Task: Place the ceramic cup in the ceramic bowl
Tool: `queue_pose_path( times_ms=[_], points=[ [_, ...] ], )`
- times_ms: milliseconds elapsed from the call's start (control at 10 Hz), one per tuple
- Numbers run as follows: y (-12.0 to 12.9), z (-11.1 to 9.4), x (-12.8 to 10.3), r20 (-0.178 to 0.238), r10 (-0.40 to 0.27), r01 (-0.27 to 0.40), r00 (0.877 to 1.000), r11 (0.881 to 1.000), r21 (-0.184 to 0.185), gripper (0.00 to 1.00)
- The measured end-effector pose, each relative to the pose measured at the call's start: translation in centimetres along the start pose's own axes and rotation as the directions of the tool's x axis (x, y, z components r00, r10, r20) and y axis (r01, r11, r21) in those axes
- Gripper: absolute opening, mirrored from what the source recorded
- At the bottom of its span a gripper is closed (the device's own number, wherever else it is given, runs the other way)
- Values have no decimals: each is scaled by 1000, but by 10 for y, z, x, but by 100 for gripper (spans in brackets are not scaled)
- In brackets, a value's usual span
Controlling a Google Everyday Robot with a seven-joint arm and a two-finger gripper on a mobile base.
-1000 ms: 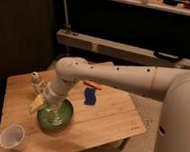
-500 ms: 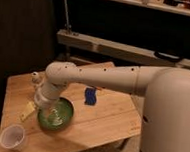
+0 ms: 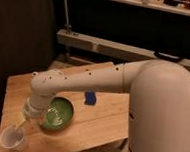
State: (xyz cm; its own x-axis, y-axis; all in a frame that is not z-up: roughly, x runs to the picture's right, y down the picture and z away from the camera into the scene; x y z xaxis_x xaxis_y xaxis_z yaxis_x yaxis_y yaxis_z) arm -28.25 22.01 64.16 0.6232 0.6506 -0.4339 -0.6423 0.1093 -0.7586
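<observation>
Moved: the arm [image 3: 88, 80] has swung left, off the bowl [image 3: 60, 113]; its wrist now stands over the table's front left corner; the gripper [image 3: 22, 123] has come down from above the bowl to just above the cup [image 3: 10, 139]
Unmoved: cup, bowl and blue thing [image 3: 90, 98] lie where they lay half a second ago
Room: dim; a dark wall [image 3: 22, 34] at the left; a pale rail [image 3: 121, 47] runs across behind the table; a shelf [image 3: 145, 5] along the top, its load too blurred to tell
Body [image 3: 162, 121]: white, rounded, filling the right side
Table [image 3: 104, 122]: light wood, plank grain, low, seen from above
Arm: white, dotted with small dark holes; reaches from the body leftward across the table, then bends down at the wrist
Bowl: green, glossy, shallow; on the table just right of the wrist, its left edge partly covered by it
Cup: white, upright, mouth up; at the table's front left corner, apart from the bowl
Gripper: yellowish fingers pointing down, spread apart, grasping nothing; tips close to the cup's rim; whether they touch it I cannot tell
Blue thing: small, on the table behind the bowl, just under the arm
</observation>
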Motion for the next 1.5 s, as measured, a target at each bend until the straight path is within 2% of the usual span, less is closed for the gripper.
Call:
queue_pose_path(
  times_ms=[200, 400, 700, 800, 900, 1000, 1200, 1300, 1500],
  points=[
    [-1, 10, -3, 27, 4, -4, 1000, 999, 33, 65],
    [-3, 20, -6, 41, 11, -13, 999, 999, 44, 65],
    [-6, 37, -10, 32, 16, -18, 999, 999, 46, 65],
    [-8, 42, -11, 23, 20, -21, 1000, 999, 48, 62],
    [-9, 47, -12, 11, 21, -22, 1000, 998, 52, 55],
    [-9, 53, -12, -9, 24, -24, 1000, 998, 59, 43],
    [-5, 59, -12, -53, 26, -20, 998, 995, 98, 23],
    [10, 60, -10, -76, 2, 7, 997, 993, 119, 11],
    [26, 45, -8, -89, -25, 38, 996, 989, 143, 0]
  ],
)
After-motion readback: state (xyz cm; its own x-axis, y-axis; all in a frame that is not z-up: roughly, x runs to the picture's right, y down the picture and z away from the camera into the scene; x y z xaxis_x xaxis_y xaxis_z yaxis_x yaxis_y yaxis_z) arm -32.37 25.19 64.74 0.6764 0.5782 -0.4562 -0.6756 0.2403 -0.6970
